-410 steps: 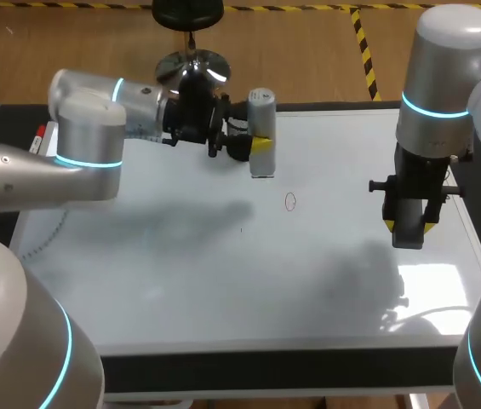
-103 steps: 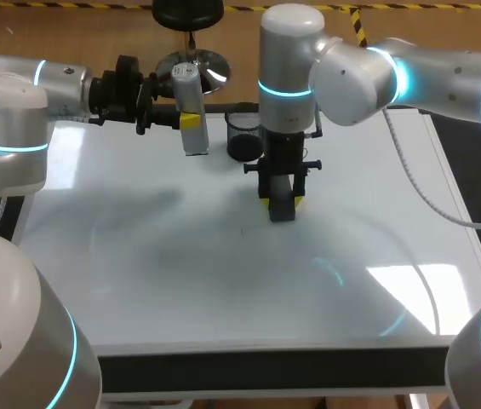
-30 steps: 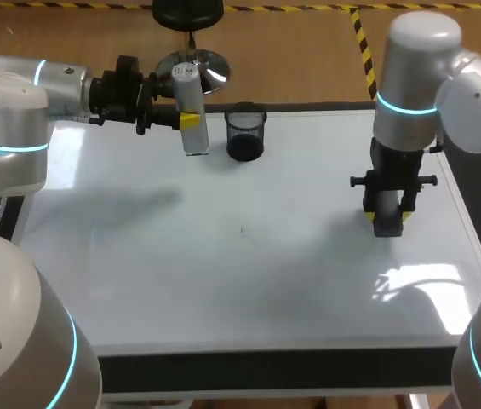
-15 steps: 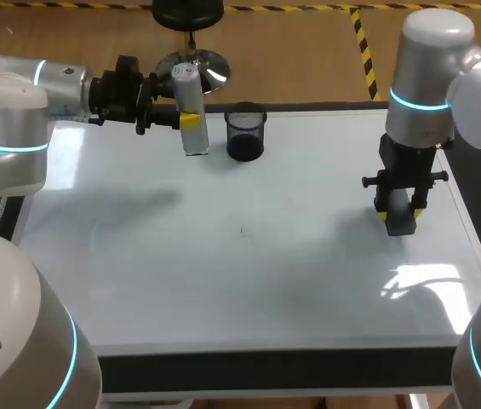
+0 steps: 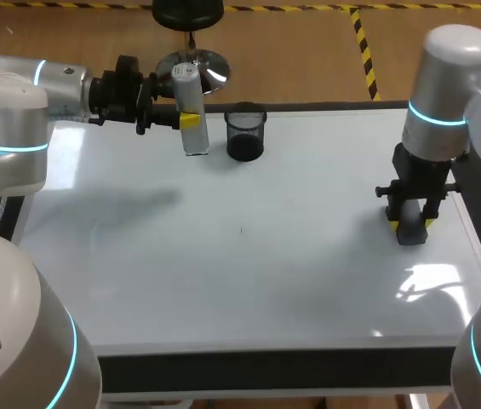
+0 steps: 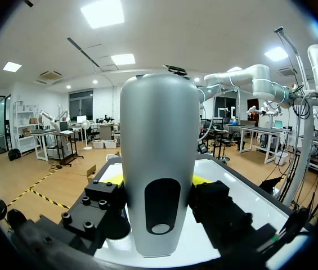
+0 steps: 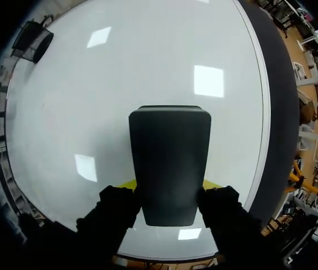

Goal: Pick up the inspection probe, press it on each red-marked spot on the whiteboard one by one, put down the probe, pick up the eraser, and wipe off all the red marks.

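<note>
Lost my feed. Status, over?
Left gripper shut on probe, rear of whiteboard. Right gripper shut on eraser, near right edge. No red marks visible. Black cup beside probe.

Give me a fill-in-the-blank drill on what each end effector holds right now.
1. The left end effector is shut on the grey ____.
2. The right end effector is shut on the black ____.
3. The black mesh cup stands nearest the ____ end effector.
Missing words: inspection probe; eraser; left.

The eraser [image 7: 170, 169] hides most of the right fingers [image 7: 116, 209] (yellow slivers show).
</note>
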Tool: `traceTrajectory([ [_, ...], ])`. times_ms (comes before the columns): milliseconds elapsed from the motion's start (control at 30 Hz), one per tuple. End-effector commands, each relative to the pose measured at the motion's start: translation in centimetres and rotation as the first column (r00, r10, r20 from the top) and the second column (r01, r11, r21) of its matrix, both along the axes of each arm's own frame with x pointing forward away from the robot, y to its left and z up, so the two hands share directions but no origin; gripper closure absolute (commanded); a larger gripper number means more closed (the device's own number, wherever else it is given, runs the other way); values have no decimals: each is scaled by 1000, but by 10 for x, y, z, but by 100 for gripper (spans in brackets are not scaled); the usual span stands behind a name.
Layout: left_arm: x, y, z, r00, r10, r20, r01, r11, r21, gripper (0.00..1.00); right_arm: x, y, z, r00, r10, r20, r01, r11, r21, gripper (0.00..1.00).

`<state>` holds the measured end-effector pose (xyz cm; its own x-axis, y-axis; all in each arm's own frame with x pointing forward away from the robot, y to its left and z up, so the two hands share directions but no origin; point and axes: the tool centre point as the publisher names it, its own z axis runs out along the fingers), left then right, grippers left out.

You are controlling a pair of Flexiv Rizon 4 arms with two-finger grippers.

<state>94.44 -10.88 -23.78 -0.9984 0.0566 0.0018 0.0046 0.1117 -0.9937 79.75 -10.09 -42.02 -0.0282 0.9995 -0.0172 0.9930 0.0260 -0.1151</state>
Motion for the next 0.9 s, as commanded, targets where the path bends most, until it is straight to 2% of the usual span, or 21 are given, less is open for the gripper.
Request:
traceTrajectory([
  [33,2,0,1,1000,-4,-1,4,1000,-1,100,0,-2,-6,1000,1,-3,-1,1000,9,100],
  [67,2,0,1,1000,-4,-1,4,1000,-1,100,0,-2,-6,1000,1,-4,-1,1000,9,100],
  [100,2,0,1,1000,-4,-1,4,1000,-1,100,0,-2,-6,1000,1,-6,-1,1000,9,95],
  [267,2,0,1,1000,-4,-1,4,1000,-1,100,1,-1,-6,1000,4,-2,-4,1000,8,91],
  [367,2,0,1,1000,-4,-1,4,1000,-1,100,1,2,-5,1000,13,1,-13,1000,2,53],
  [400,2,0,1,1000,-4,-1,4,1000,-1,100,2,3,-5,1000,14,-7,-14,1000,-7,21],
  [433,2,0,1,1000,-4,-1,4,1000,-1,100,2,4,-5,1000,16,-3,-16,1000,-7,0],
  [633,2,0,1,1000,-4,-1,4,1000,-1,100,3,10,-1,1000,13,-2,-13,1000,-18,0],
  [900,2,0,1,1000,-4,-1,4,1000,-1,100,3,20,19,1000,3,-1,-3,998,-61,0],
])
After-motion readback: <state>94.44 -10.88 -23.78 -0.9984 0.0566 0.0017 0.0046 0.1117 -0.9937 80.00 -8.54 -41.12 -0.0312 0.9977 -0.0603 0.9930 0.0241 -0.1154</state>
